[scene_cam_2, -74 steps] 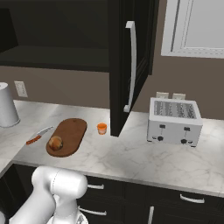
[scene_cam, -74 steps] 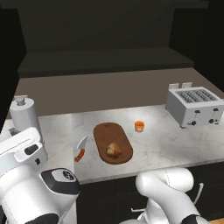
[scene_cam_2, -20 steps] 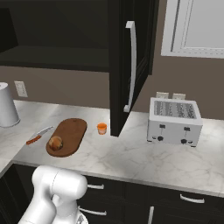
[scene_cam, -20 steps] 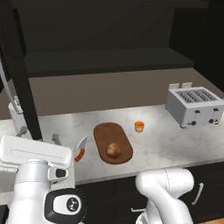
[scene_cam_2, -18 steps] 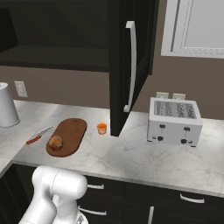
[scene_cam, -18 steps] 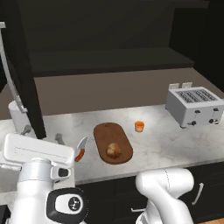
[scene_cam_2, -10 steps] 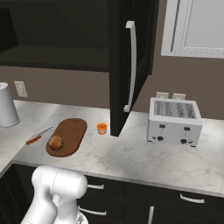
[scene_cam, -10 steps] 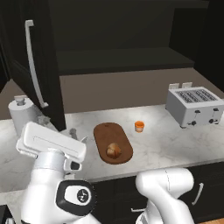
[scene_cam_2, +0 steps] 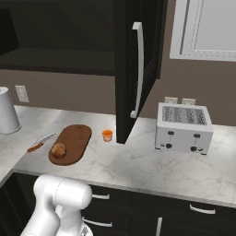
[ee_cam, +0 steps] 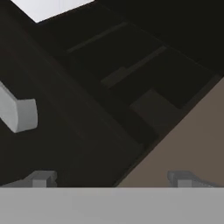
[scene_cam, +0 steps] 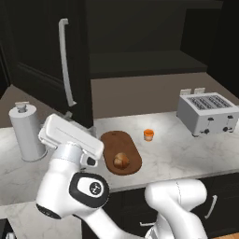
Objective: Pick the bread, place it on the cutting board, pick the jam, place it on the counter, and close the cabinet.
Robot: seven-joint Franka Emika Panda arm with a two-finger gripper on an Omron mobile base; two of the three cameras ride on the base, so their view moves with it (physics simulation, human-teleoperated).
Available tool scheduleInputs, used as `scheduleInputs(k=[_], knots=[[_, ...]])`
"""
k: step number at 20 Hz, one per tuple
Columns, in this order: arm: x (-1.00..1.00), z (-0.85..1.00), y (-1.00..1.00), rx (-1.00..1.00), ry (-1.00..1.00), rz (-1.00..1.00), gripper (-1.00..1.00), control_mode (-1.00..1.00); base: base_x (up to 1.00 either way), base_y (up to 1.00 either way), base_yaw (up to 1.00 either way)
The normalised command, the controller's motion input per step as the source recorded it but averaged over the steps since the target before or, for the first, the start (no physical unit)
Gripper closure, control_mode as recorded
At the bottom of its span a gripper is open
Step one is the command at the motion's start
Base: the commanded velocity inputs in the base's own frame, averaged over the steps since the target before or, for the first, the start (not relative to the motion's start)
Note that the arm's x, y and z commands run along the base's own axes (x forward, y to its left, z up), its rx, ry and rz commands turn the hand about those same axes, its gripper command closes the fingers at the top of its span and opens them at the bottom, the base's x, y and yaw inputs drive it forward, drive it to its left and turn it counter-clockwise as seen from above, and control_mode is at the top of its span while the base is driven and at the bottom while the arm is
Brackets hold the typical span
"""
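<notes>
The cabinet point(scene_cam_2: 138, 69) is hanging with both doors partly open above the marble tabletop point(scene_cam_2: 152, 166). The cutting board point(scene_cam: 121, 151) is carrying the bread point(scene_cam: 121, 161), and the jam point(scene_cam: 148, 135) is sitting just beside it. The claw point(ee_cam: 111, 178) is facing a cabinet door, its 2 fingertips point(ee_cam: 41, 178) spread apart, gripping nothing.

Sitting on the counter point(scene_cam_2: 138, 168): one roll point(scene_cam_2: 58, 150), one cutting board point(scene_cam_2: 71, 143), one orange jar point(scene_cam_2: 107, 135), one knife point(scene_cam_2: 39, 142), one toaster point(scene_cam_2: 184, 127), one white canister point(scene_cam: 27, 132). Hanging above: two cabinet doors point(scene_cam_2: 138, 60).
</notes>
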Motion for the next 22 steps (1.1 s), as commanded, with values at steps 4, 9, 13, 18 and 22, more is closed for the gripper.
scheduleInputs(k=[4, 9, 13, 18, 22], knots=[[0.41, 0.00, -0.24, 0.00, 0.00, -0.12, -1.00, -1.00, 0.00, 0.00, 0.00], [0.34, 0.00, -0.21, 0.00, 0.00, -0.14, -1.00, -1.00, 0.00, 0.00, 0.00], [0.35, 0.00, -0.22, 0.00, 0.00, -0.15, -1.00, -1.00, 0.00, 0.00, 0.00], [0.41, 0.00, -0.20, 0.00, 0.00, -0.15, -1.00, -1.00, 0.00, 0.00, 0.00], [0.48, 0.07, -0.26, 0.00, 0.05, -0.06, -1.00, -1.00, 0.00, 0.00, 0.00]])
